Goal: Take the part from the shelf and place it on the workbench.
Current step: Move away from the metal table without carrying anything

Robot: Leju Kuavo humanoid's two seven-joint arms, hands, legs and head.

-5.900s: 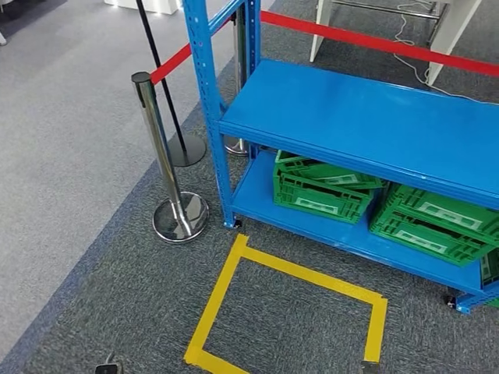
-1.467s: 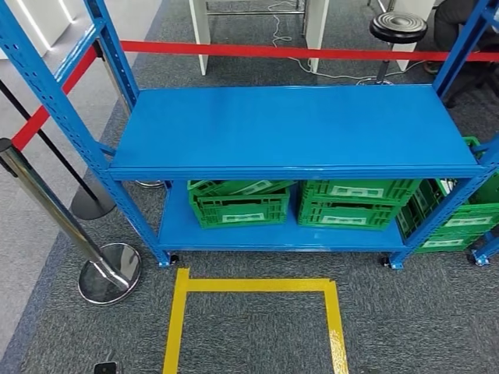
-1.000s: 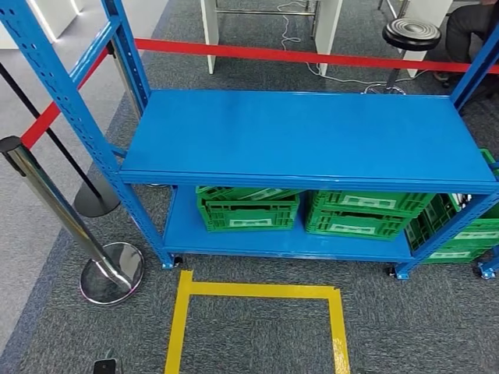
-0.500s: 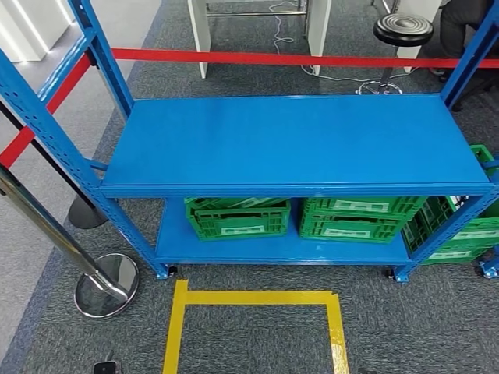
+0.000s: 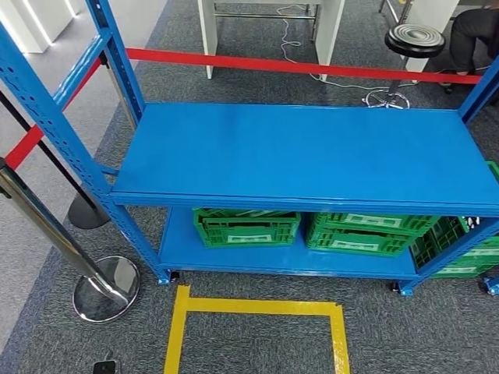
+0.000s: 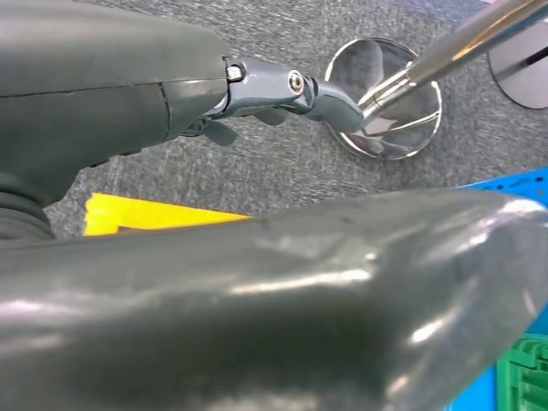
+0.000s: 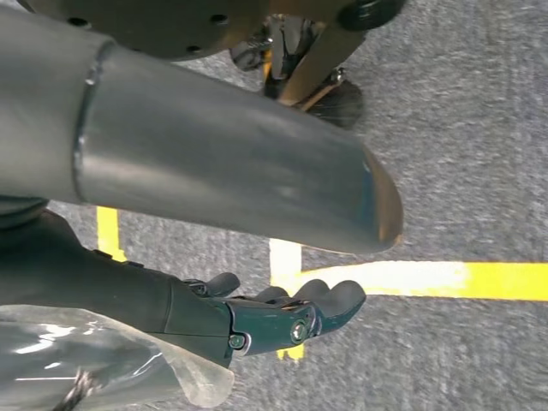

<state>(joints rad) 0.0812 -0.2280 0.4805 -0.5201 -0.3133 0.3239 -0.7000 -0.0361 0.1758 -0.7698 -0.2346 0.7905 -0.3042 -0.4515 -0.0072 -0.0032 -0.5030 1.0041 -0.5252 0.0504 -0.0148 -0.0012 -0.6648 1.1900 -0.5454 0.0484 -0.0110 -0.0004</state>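
Both arms are held low, the left hand [image 6: 277,90] and right hand [image 7: 271,321] kept empty with fingers extended and apart.

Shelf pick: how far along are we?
Done: only the approach; the robot faces the blue shelf at the yellow tape square. In hand: nothing; left hand and right hand hang over carpet. Left: grasp, carry, place. What the green crates hold is hidden, so the part is unlocated.

No readable text showing — green crates [image 5: 247,228] on the blue shelf's [image 5: 306,156] lower level are carrying white label strips, but lettering's too small to make out — no nos., no brands.
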